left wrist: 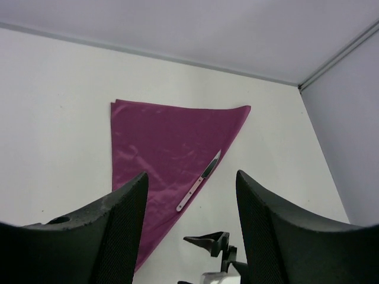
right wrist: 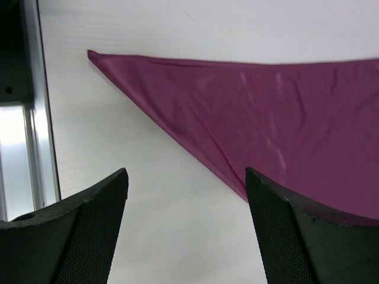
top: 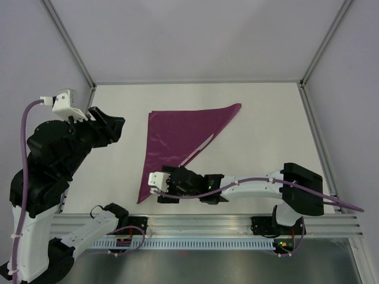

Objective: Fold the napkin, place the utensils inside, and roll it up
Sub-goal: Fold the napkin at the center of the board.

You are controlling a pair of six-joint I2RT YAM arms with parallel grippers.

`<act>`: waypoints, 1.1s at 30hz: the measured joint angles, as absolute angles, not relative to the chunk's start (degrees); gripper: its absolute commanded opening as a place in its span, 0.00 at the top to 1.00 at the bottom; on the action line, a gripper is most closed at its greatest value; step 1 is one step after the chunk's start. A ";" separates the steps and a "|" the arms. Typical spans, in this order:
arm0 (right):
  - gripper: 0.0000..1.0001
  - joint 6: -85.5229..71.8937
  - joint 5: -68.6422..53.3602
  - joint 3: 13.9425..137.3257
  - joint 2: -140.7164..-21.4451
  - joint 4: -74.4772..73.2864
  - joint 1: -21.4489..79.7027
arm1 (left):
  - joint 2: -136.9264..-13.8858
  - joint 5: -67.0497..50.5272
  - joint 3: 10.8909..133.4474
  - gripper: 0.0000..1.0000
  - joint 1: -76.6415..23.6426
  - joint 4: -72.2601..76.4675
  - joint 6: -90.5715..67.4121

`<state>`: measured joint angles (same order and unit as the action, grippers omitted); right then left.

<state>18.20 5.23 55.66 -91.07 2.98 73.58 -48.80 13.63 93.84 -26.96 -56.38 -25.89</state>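
The napkin (top: 177, 136) is laid flat on the white table (top: 266, 130) as a triangle, with one point toward the far right and one drawn out toward the near edge. The right gripper (top: 167, 184) is held just beside the long slanted edge, close to the near point. In the right wrist view its fingers are spread wide apart with nothing between them (right wrist: 186, 177). Bare table is seen under the gap, the cloth (right wrist: 266, 106) just beyond the fingertips, and the aluminium rail (right wrist: 29, 148) off to one side.

The left gripper (top: 115, 127) is raised well apart from the napkin on its left. Its jaws are likewise parted and empty (left wrist: 190, 195), and the whole triangle (left wrist: 166, 148) is framed between them from a distance.

One of the utensils (top: 197, 150) is seen lying along the slanted edge, roughly midway. It is a slim, straight, pale piece, and in the left wrist view (left wrist: 198, 182) its far end looks darker. It rests wholly on the cloth.

The fabric is thin plum-purple cloth with a faint sheen, soft ripples and a crisp doubled edge. The finger pads (right wrist: 89, 236) are black, broad and finely dimpled.
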 measured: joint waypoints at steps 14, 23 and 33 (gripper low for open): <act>0.30 25.78 13.98 56.93 -109.71 20.82 84.51 | -42.87 17.04 92.09 0.35 -26.96 -61.19 -27.27; 0.31 28.99 16.88 60.34 -116.03 27.66 86.24 | -42.57 17.98 90.63 0.36 -26.96 -61.32 -27.46; 0.43 31.59 18.13 60.80 -119.63 33.67 86.91 | -42.59 17.98 89.23 0.36 -26.96 -61.49 -27.51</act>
